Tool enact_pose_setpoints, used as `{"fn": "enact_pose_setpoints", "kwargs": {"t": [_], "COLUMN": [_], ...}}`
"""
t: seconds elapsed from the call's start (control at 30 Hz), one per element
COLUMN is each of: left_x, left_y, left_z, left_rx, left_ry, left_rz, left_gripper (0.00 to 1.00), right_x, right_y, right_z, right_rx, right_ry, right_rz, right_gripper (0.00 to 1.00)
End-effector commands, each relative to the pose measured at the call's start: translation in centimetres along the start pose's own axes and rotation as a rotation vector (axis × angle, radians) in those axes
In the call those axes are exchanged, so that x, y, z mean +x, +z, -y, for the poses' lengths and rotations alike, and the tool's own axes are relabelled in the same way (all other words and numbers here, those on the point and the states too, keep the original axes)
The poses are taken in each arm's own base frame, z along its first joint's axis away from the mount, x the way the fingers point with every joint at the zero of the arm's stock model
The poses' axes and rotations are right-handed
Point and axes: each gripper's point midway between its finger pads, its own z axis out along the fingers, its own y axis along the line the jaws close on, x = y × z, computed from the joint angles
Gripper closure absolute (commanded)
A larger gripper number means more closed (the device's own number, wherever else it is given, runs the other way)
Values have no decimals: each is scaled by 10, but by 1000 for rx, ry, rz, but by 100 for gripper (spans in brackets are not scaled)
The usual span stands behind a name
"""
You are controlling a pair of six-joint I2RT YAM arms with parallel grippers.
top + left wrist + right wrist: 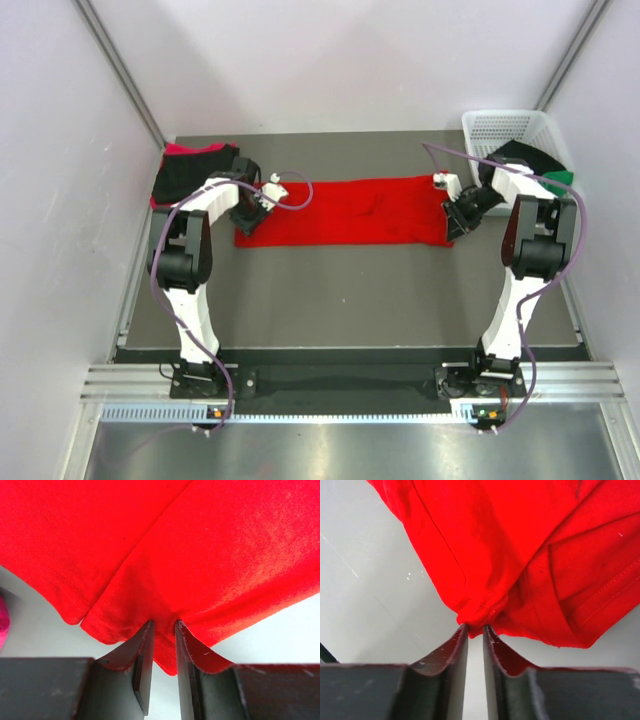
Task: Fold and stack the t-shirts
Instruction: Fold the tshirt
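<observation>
A bright red t-shirt (345, 210), folded into a long strip, lies across the middle of the table. My left gripper (250, 215) is at its left end, and in the left wrist view (164, 627) the jaws are part open around a hem corner of the red cloth (200, 555). My right gripper (456, 215) is at its right end, and in the right wrist view (475, 630) it pinches a bunched edge of the red cloth (495, 545). A black t-shirt (200, 170) lies on a pinkish red one (180, 150) at the back left.
A white lattice basket (500, 130) stands at the back right, with a black shirt (520, 155) and a green one (562, 178) draped at it behind my right arm. White walls close in both sides. A pink cloth edge (2, 620) shows in the left wrist view.
</observation>
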Motion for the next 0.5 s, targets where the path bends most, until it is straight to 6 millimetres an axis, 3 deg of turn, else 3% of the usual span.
{"fn": "enact_pose_setpoints", "kwargs": {"t": [0.0,0.17,0.47], "left_x": [2,4,15], "left_y": [15,15,18], "left_z": [-17,-18,-22], "left_rx": [-39,-37,-40], "left_ry": [-1,0,-16], "left_rz": [-3,-5,-19], "left_gripper": [71,71,71], "right_x": [-3,-4,6], "right_y": [1,-2,-17], "right_z": [1,4,21], "right_rx": [0,24,131], "right_ry": [2,6,3], "right_rz": [17,20,-20], "right_gripper": [83,98,100]}}
